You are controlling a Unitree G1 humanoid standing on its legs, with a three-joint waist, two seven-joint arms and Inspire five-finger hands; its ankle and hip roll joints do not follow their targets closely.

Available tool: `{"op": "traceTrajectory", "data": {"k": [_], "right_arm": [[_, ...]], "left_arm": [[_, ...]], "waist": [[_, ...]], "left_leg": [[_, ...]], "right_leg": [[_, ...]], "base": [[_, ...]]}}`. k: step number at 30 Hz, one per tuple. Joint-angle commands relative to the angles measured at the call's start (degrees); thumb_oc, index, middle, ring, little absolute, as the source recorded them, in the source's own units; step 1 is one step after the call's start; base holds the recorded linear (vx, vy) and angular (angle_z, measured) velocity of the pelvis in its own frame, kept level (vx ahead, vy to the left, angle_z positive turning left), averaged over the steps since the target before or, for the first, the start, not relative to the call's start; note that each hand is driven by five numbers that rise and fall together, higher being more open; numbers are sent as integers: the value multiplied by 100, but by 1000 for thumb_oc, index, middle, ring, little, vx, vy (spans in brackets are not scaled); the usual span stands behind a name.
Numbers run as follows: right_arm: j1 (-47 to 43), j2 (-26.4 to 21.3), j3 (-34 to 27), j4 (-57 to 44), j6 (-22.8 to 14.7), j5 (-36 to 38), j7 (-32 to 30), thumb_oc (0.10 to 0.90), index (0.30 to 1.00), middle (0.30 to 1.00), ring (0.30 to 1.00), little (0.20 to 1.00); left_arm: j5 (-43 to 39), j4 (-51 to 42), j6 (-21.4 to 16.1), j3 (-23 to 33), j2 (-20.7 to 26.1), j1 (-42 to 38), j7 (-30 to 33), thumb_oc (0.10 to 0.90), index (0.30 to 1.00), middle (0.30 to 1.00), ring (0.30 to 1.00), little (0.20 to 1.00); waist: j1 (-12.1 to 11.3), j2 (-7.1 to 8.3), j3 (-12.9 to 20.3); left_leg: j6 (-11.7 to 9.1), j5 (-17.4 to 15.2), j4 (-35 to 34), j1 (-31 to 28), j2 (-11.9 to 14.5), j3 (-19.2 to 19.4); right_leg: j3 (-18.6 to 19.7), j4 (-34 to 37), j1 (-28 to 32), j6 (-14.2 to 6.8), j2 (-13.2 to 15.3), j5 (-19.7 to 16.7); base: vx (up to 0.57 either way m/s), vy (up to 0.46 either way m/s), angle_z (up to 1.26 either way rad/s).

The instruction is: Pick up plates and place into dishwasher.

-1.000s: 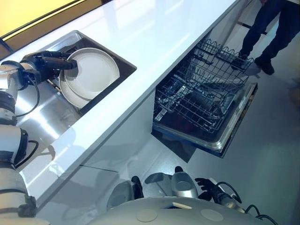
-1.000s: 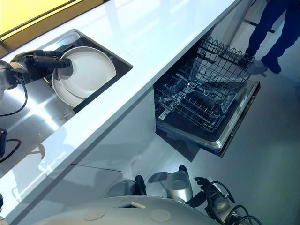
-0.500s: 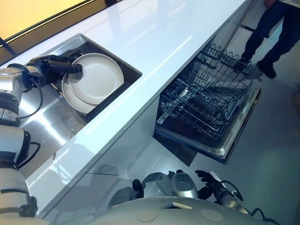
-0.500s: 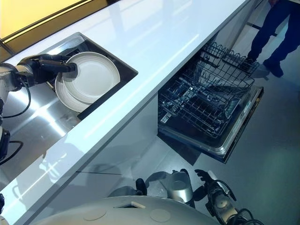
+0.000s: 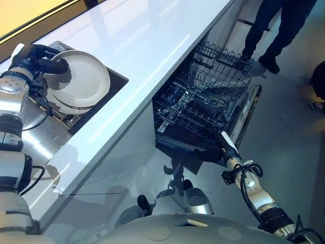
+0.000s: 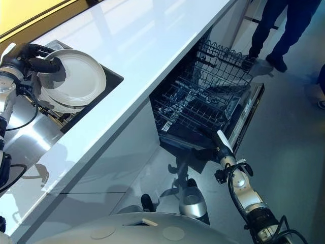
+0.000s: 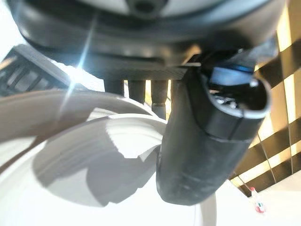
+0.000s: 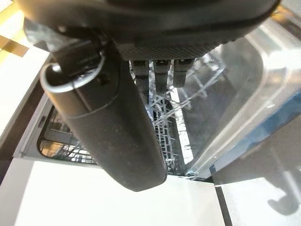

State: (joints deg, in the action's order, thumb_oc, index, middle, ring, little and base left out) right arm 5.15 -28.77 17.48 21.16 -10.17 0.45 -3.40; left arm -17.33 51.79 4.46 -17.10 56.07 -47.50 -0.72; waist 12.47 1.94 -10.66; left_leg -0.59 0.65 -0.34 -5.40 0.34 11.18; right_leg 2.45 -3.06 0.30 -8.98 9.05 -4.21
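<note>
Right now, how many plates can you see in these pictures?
2. The upper plate is over the sink, pinched at its rim by the left hand. The lower plate lies under it in the sink. More may be hidden beneath.

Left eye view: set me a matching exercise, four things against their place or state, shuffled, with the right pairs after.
Things
1. top white round plate
2. dark wire dishwasher rack
3. right hand
4. person in dark trousers

Place or state
A. stands beyond the rack's far end
B. open, fingers straight, by the edge of the lowered dishwasher door
C. pulled out over the lowered door
D. pinched at its rim by the left hand, over the dark sink basin

Pairs: 1-D; 2-C; 3-B; 4-A
</note>
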Motion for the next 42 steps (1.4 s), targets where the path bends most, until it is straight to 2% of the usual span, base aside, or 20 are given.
{"op": "traceTrajectory", "data": {"k": [1, 9, 17, 20, 21, 22, 23, 24, 25, 26, 27, 28, 29, 30, 31, 32, 33, 42], "right_arm": [[-58, -279, -181, -436, -178, 96, -93, 800, 900, 900, 900, 900], [43, -172, 28, -183, -236, 79, -81, 800, 900, 900, 900, 900], [129, -210, 153, -44, -420, -37, -223, 800, 900, 900, 900, 900], [156, -231, 167, -53, -403, 25, -224, 800, 900, 900, 900, 900], [176, -239, 167, -54, -402, 31, -235, 800, 900, 900, 900, 900], [186, -253, 171, -56, -397, 43, -232, 800, 900, 900, 900, 900], [193, -258, 166, -53, -397, 38, -221, 800, 900, 900, 900, 900], [195, -262, 157, -59, -386, 33, -208, 800, 900, 900, 900, 900], [200, -276, 166, -71, -357, 18, -196, 800, 900, 900, 900, 900], [211, -291, 161, -73, -346, 22, -182, 800, 900, 900, 900, 900], [217, -297, 159, -75, -336, 17, -174, 800, 900, 900, 900, 900], [223, -297, 163, -78, -323, 11, -172, 800, 900, 900, 900, 900], [226, -291, 166, -67, -323, -5, -173, 800, 900, 900, 900, 900], [231, -305, 163, -68, -331, -9, -160, 800, 900, 900, 900, 900], [232, -312, 160, -70, -332, -12, -158, 800, 900, 900, 900, 900], [233, -317, 166, -77, -322, -11, -159, 800, 900, 900, 900, 900], [234, -321, 160, -75, -326, -19, -156, 800, 900, 900, 900, 900], [249, -360, 184, -41, -406, 47, -225, 800, 900, 900, 900, 900]], "left_arm": [[412, -299, -667, 483, 125, -329, 644, 100, 300, 300, 300, 200], [379, -259, -551, 317, 69, -332, 758, 100, 300, 300, 300, 200], [1020, -269, -847, 102, 100, -356, 1196, 100, 300, 300, 300, 200], [1155, -303, -748, 7, 148, -342, 1060, 100, 300, 300, 300, 200], [1157, -306, -642, -14, 162, -318, 924, 306, 476, 476, 476, 406], [1195, -298, -521, -54, 164, -300, 783, 418, 573, 573, 573, 518], [1216, -291, -455, -92, 168, -300, 696, 418, 573, 573, 573, 518], [1237, -277, -442, -110, 167, -302, 657, 336, 502, 502, 502, 436], [1317, -212, -387, -179, 175, -326, 559, 125, 321, 321, 321, 225], [1281, -173, -356, -219, 197, -325, 484, 215, 399, 399, 399, 315], [1250, -150, -333, -229, 213, -319, 431, 342, 507, 507, 507, 442], [1260, -132, -312, -230, 221, -314, 390, 410, 566, 566, 566, 510], [1248, -113, -271, -250, 228, -318, 337, 531, 669, 669, 669, 631], [1231, -96, -248, -269, 236, -317, 287, 542, 679, 679, 679, 642], [1244, -95, -217, -277, 228, -305, 267, 410, 566, 566, 566, 510], [1266, -73, -214, -291, 229, -305, 233, 339, 505, 505, 505, 439], [1245, -57, -237, -303, 232, -295, 190, 100, 300, 300, 300, 200], [1322, -104, -347, -306, 276, -178, 135, 100, 300, 300, 300, 200]], "waist": [[182, -333, 321], [196, -319, 308], [184, -260, 307], [175, -246, 306], [170, -248, 308], [177, -251, 305], [182, -255, 302], [186, -257, 300], [202, -264, 294], [203, -270, 294], [202, -275, 291], [202, -278, 287], [204, -282, 282], [205, -278, 271], [202, -277, 266], [199, -274, 264], [198, -274, 255], [130, -248, 225]], "left_leg": [[366, -536, -260, -184, -433, 119], [382, -577, -198, -162, -414, 239], [370, -570, -170, -136, -395, 253], [371, -574, -157, -131, -391, 255], [372, -575, -151, -127, -391, 253], [372, -578, -150, -130, -388, 260], [372, -578, -148, -133, -389, 263], [373, -579, -145, -134, -391, 260], [372, -583, -136, -137, -393, 266], [374, -584, -127, -132, -396, 267], [376, -586, -122, -129, -397, 268], [378, -587, -116, -127, -398, 270], [381, -589, -113, -124, -399, 269], [381, -589, -108, -119, -396, 276], [380, -586, -109, -115, -395, 274], [380, -587, -105, -109, -394, 272], [383, -585, -102, -104, -395, 271], [371, -566, -38, -36, -385, 228]], "right_leg": [[186, -204, -477, -76, -624, 60], [156, -178, -442, -89, -607, 117], [104, -171, -459, -119, -607, 95], [88, -176, -467, -126, -606, 90], [78, -177, -472, -125, -605, 98], [75, -188, -481, -130, -604, 98], [71, -196, -486, -133, -605, 99], [71, -200, -490, -134, -606, 99], [77, -213, -497, -137, -608, 104], [76, -209, -493, -138, -607, 112], [75, -208, -493, -138, -607, 114], [72, -210, -496, -138, -606, 116], [72, -210, -499, -140, -608, 116], [66, -212, -502, -144, -607, 116], [65, -208, -501, -144, -610, 121], [62, -204, -496, -144, -610, 129], [61, -208, -498, -145, -612, 131], [10, -221, -491, -148, -611, 162]], "base": [[-2, -28, -12], [2, -28, -4], [9, -41, 2], [0, 0, 0], [0, 0, 0], [0, 0, 0], [0, 0, 0], [30, 5, -1], [37, 8, -1], [42, 12, -3], [28, 7, -3], [0, 0, 0], [0, 0, 0], [0, 0, 0], [0, 0, 0], [0, 0, 0], [0, 0, 0], [3, -5, 2]]}}
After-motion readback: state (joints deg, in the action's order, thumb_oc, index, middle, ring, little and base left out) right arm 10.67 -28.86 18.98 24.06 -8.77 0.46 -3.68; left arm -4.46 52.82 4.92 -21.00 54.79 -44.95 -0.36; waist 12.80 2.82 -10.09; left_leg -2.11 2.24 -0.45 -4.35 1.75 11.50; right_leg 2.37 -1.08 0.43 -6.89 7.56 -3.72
